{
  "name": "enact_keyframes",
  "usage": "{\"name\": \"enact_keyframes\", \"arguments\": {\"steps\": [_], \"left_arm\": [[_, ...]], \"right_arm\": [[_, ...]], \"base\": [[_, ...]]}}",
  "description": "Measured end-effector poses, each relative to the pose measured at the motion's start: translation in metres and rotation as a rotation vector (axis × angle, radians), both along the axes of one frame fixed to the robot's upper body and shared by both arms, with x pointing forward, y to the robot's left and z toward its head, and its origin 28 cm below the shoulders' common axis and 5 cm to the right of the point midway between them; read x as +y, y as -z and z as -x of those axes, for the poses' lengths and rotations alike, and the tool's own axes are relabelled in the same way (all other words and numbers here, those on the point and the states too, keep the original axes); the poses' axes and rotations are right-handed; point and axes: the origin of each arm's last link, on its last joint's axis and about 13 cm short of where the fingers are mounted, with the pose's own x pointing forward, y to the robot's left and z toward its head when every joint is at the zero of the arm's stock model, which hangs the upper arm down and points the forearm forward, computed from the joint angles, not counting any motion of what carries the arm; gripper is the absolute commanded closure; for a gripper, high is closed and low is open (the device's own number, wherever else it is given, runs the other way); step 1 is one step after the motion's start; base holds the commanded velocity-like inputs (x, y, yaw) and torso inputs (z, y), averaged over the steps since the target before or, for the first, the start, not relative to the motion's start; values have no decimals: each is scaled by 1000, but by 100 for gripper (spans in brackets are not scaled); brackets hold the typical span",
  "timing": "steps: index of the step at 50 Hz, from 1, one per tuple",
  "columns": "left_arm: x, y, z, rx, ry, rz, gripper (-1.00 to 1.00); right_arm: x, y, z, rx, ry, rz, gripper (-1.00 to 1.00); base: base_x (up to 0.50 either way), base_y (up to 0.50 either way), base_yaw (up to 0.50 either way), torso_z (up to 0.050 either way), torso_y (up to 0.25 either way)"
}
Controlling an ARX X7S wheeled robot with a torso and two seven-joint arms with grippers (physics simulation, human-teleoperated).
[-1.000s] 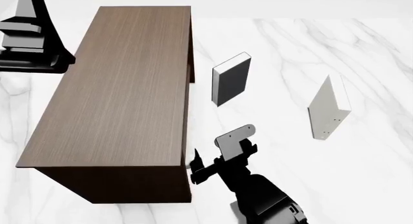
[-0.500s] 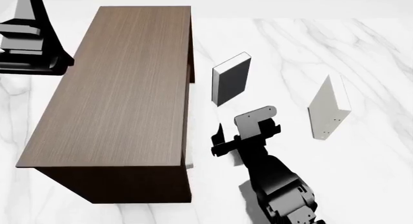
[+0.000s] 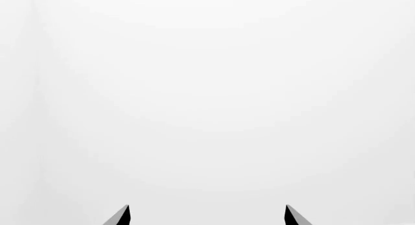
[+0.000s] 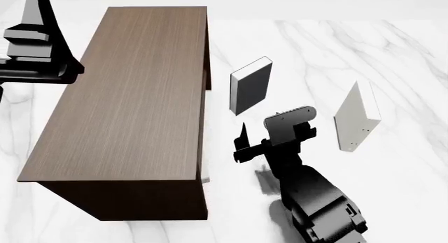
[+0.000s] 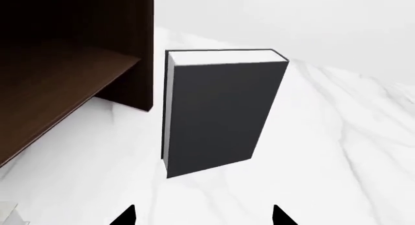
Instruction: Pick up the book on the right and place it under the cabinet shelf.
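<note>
The book (image 4: 357, 117), thin and pale grey-white, stands upright on the marble floor at the right of the head view. My right gripper (image 4: 274, 131) hangs to its left, apart from it, open and empty. In the right wrist view the open gripper (image 5: 202, 216) faces the thicker black-covered book (image 5: 220, 113), and the pale book is out of that view. The cabinet shelf (image 4: 133, 91), dark brown wood grain, fills the left; its open underside (image 5: 58, 79) shows a shelf board. My left gripper (image 3: 206, 216) is open, with only blank white ahead.
The black-covered book (image 4: 250, 85) stands upright between the cabinet and the pale book, just beyond my right gripper. My left arm (image 4: 39, 70) sits at the far left beside the cabinet's top. White marble floor (image 4: 392, 190) spreads to the right.
My right gripper has swung right and away from the cabinet's front corner, toward the two books. The left arm shifted slightly. Neither book moved.
</note>
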Motion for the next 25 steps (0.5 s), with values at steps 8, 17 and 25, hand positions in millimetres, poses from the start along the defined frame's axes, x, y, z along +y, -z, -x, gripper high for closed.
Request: {"name": "enact_keyframes", "arguments": {"steps": [8,17,25], "left_arm": [[0,2,-1,4,0,1,-100],[-1,2,-2,13,-1,3,-100],[-2,2,-3,23,-2,3,-100]], "right_arm": [[-4,-15,8,-39,1,-19,-100],[-10,-40,18,-103,11,-53,-100],[-16,-65,27,-175,21,-80,-100]], "base": [[0,0,0,0,0],[0,0,0,0,0],[0,0,0,0,24]]}}
